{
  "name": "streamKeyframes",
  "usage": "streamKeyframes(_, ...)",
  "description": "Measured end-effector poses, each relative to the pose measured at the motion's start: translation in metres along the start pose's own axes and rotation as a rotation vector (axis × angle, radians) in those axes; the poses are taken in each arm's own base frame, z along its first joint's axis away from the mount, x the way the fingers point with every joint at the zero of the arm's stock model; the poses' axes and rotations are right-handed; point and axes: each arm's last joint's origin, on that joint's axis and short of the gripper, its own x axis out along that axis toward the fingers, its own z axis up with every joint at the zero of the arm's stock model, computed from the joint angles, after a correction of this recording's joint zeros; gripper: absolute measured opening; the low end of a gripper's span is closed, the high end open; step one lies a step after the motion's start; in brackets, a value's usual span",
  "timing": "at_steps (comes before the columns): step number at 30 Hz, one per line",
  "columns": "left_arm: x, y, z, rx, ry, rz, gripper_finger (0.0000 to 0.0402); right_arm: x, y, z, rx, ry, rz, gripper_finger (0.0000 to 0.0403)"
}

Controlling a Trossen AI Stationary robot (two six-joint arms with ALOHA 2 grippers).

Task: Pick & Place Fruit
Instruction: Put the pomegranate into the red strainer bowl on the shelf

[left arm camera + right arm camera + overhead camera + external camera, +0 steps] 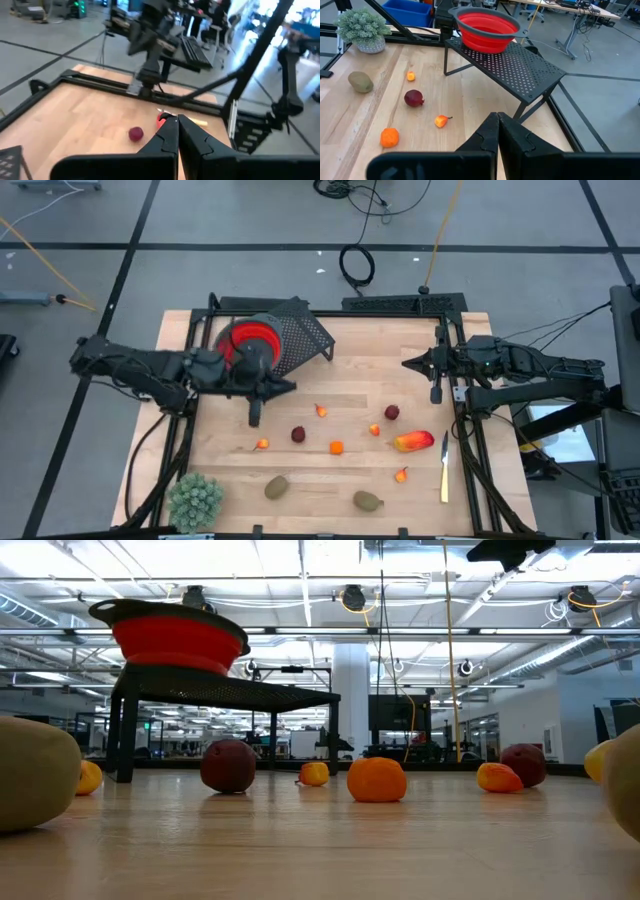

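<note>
- Fruit is all still lying loose on the table (220, 442); I am seeing nothing inside the red bowl (248, 340) from the right wrist view, so I am judging the task barely begun.
- Bowl is sitting on a black mesh stand (305, 332) at the back of the table, and every piece is lying in front of that stand, toward the near edge.
- I am counting these pieces, all apart from each other: two dark red balls (298, 434) and (392, 412); an orange piece (336, 447); small orange bits (320, 411), (262, 444), (375, 430) and (401, 474); the long red-yellow piece (414, 441); two green-brown ovals (276, 487) and (367, 500).
- Left gripper (254, 418) is hanging just in front of the bowl, jaws pressed together and carrying nothing.
- Right gripper (435, 394) is waiting well to the right of the stand, jaws likewise closed and empty.
- I am leaving the spiky plant (195, 500) and the knife (444, 467) alone.
- By my reckoning every piece is still waiting for its pick and drop, and the nearest candidate for the left arm is looking like the ball closest to it.
</note>
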Motion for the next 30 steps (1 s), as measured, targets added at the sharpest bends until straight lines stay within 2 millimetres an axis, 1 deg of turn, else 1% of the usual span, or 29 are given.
streamKeyframes(7,0.013,-0.024,-0.017,0.041,0.040,-0.002,0.0000,0.000,0.001,-0.007,-0.011,0.069,0.027,0.0000)
streamKeyframes(10,0.015,-0.032,-0.020,0.037,0.032,-0.022,0.0000,-0.001,0.003,-0.010,-0.013,0.093,0.066,0.0000)
streamKeyframes(13,0.013,-0.037,-0.022,0.049,0.043,-0.040,0.0000,-0.001,0.003,-0.009,-0.013,0.093,0.069,0.0000)
streamKeyframes(19,0.007,-0.042,-0.027,0.100,0.092,-0.059,0.0000,0.000,0.002,-0.007,-0.010,0.070,0.062,0.0000)
streamKeyframes(22,0.002,-0.042,-0.027,0.115,0.109,-0.085,0.0000,0.000,0.002,-0.007,-0.009,0.064,0.061,0.0000)
streamKeyframes(25,0.001,-0.044,-0.030,0.126,0.148,-0.132,0.0000,0.001,0.002,-0.006,-0.006,0.061,0.060,0.0000)
streamKeyframes(30,-0.006,-0.046,-0.035,0.163,0.211,-0.189,0.0000,0.003,0.002,-0.003,0.071,0.038,0.055,0.0000)
